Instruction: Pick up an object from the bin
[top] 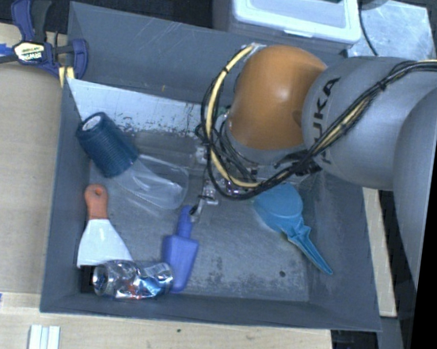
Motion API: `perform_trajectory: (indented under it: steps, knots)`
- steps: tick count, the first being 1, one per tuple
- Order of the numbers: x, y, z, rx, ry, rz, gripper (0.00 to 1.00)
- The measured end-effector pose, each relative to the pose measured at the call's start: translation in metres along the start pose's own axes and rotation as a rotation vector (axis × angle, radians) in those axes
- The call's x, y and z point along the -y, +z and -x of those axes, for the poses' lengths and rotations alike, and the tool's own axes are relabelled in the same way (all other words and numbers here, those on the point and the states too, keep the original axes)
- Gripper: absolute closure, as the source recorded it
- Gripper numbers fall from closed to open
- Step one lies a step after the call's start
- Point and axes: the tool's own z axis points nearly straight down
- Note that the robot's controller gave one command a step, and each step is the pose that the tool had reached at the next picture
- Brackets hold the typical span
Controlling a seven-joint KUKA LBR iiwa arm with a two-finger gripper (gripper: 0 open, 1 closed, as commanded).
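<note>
I see the gripper directly beneath the orange cover, low in the grey metal bin. The cover and a loop of black and yellow cables mask most of it, so I cannot read whether its grip is parted or closed, or whether it has anything in hold. The nearest item is a violet-blue plastic tool, below and slightly left of the cover. Its long axis runs almost straight away from the cover. The narrow handle end points up at the gripper and meets it in this view, and the wide wedge-shaped head points away. The head touches a crumpled, shiny foil wrapper, further down and left of the cover. A white flat scraper with an orange handle lies well left and below the cover. A dark blue ribbed cap lies left of the cover, with a clear, glossy plastic piece between the two; its outline is hard to trace. A light blue smooth scoop lies just below the cover, its upper edge hidden and its thin handle pointing away to the lower right.
</note>
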Motion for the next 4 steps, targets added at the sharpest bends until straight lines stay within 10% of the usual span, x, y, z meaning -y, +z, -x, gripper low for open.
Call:
perform_trajectory:
  steps: [1,2,3,4]
  knots:
    - [0.000,-0.005,0.002,0.008,0.003,0.001,0.00]
    - [0.001,0.079,-0.047,0.020,-0.564,-0.005,0.00]
    - [-0.014,0.010,-0.062,0.016,-0.624,-0.002,0.00]
    - [-0.031,0.049,-0.071,0.019,-0.866,-0.008,0.00]
